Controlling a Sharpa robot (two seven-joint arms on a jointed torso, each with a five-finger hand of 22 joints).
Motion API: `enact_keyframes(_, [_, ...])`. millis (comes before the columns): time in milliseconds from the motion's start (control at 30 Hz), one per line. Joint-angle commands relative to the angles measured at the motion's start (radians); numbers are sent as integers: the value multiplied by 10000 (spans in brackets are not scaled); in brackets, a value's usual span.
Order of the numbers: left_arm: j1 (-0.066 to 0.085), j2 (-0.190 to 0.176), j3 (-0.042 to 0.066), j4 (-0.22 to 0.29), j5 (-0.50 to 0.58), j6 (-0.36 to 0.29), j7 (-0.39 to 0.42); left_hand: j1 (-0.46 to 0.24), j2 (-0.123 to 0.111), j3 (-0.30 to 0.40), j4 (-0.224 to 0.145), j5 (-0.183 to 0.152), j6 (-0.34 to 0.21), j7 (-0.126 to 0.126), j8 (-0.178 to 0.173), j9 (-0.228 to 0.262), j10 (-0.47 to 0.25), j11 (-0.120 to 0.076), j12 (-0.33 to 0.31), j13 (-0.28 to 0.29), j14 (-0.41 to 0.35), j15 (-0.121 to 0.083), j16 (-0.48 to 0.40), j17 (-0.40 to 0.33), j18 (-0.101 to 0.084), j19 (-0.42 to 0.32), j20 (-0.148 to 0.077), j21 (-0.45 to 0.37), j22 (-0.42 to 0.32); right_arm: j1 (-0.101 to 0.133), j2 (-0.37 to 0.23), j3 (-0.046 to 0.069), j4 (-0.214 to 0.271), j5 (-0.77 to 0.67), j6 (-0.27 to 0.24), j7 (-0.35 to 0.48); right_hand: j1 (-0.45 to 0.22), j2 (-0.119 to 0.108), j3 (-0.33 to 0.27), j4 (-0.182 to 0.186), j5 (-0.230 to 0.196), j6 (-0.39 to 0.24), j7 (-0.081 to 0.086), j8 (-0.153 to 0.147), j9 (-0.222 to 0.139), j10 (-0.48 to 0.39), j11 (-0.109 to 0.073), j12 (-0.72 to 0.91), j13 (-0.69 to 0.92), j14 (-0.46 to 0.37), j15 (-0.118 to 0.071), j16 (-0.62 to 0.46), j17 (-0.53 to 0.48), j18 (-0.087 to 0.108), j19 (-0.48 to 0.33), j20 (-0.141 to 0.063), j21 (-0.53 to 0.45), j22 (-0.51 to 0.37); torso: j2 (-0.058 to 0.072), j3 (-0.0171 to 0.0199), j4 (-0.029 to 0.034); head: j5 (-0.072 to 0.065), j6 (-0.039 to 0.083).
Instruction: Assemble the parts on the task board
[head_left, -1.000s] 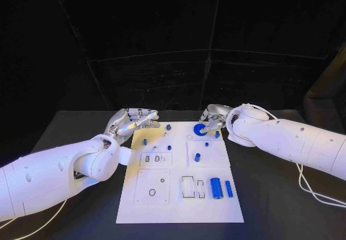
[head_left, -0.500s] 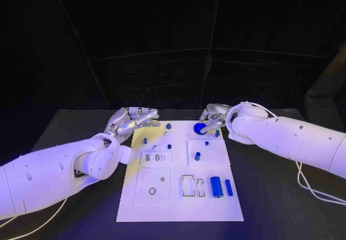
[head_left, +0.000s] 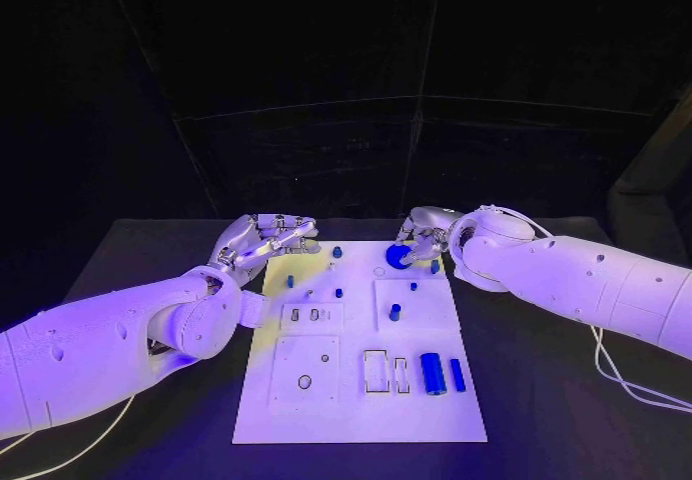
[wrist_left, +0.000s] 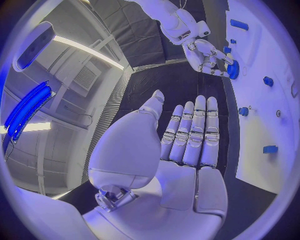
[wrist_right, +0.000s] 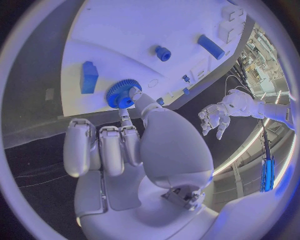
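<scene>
The white task board lies in the middle of the black table. My right hand hovers over the board's far right corner and pinches a blue gear between thumb and finger. The right wrist view shows the gear at the fingertips just above the board, next to a blue block. My left hand is at the board's far left corner. Its fingers are stretched out and hold nothing, as the left wrist view of the hand shows. The left wrist view also catches the right hand with the gear.
A blue cylinder and a blue bar lie on the board's near right part. A blue peg stands mid-board, and several small blue pegs stand in the far half. Black table surrounds the board.
The right hand has shifted very slightly toward the far left, still holding the gear. The left hand has hardly moved.
</scene>
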Motion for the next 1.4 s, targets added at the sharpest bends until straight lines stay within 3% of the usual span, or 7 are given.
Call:
enact_keyframes(33, [14, -9, 9, 21, 4, 125, 41, 2, 91, 10, -50, -18, 91, -4, -42, -10, 76, 9, -67, -15, 78, 0, -40, 16, 55, 66, -18, -52, -13, 25, -3, 10, 222, -508, -1195, 459, -65, 160, 211, -5, 20, 670, -265, 301, 114, 181, -60, 48, 1471, 672, -65, 54, 498, -104, 74, -20, 38, 47, 1, 1, 9, 15, 15])
enact_keyframes(433, [17, -34, 10, -51, 249, 156, 40, 32, 148, 43, -91, -19, 107, -14, -61, -9, 96, 1, -89, -14, 93, -5, -62, 20, 57, 79, -21, -65, -26, 22, 322, 13, 1380, -1644, -1931, 25, -840, -224, 597, 36, 392, 561, -207, 101, 0, 152, -11, -16, 1429, 667, -33, 39, 462, -131, 127, -7, 110, 191, 6, -7, 4, 69, 55])
enact_keyframes(633, [22, -33, 11, -82, 349, 153, 49, 38, 159, 51, -102, -20, 112, -18, -66, -9, 103, -2, -94, -14, 99, -7, -66, 22, 57, 84, -22, -67, -29, -15, 853, 11, 1179, -1910, -1760, -184, -938, -276, 630, 57, 336, 534, -196, 63, -12, 150, -1, -24, 1425, 664, -27, 34, 449, -147, 159, 0, 144, 273, 8, -18, 29, 70, 51])
enact_keyframes(800, [26, -15, 12, -94, 376, 150, 53, 38, 159, 51, -102, -20, 112, -18, -66, -9, 103, -2, -94, -14, 99, -7, -66, 22, 57, 84, -22, -67, -29, -126, 1339, 5, 859, -2100, -1505, -407, -970, -280, 647, 67, 321, 522, -190, 48, -16, 142, 3, -35, 1414, 661, -23, 27, 428, -150, 166, 3, 152, 292, 21, 2, 21, 108, 25])
enact_keyframes(933, [30, 1, 12, -101, 384, 144, 53, 38, 159, 51, -102, -20, 112, -18, -66, -9, 103, -2, -94, -14, 99, -7, -66, 22, 57, 84, -22, -67, -29, -199, 1653, 0, 567, -2259, -1333, -609, -1004, -284, 670, 76, 307, 504, -183, 27, -21, 125, 9, -55, 1393, 654, -19, 14, 390, -150, 165, 6, 152, 291, 21, -3, 32, 103, 30])
enact_keyframes(1267, [39, 49, 12, -128, 383, 113, 72, 40, 165, 54, -111, -20, 117, -20, -70, -8, 109, -4, -99, -13, 104, -8, -71, 23, 57, 87, -23, -70, -32, -300, 1996, -7, 259, -2390, -1028, -664, -1114, -462, 724, 28, 252, 341, -118, -117, -47, -36, 60, -241, 1197, 651, 19, 8, 389, -155, 168, 35, 159, 310, 8, 5, -14, 104, -22])
enact_keyframes(1400, [40, 60, 12, -132, 383, 106, 72, 40, 165, 54, -111, -20, 117, -20, -70, -8, 109, -4, -99, -13, 104, -8, -71, 23, 57, 87, -23, -70, -32, -326, 2100, -10, 181, -2399, -1029, -631, -1187, -565, 745, 9, 228, 176, -56, -249, -64, -90, 111, -306, 1136, 649, 59, 4, 384, -160, 173, 67, 166, 333, 4, 8, -4, 116, -28])
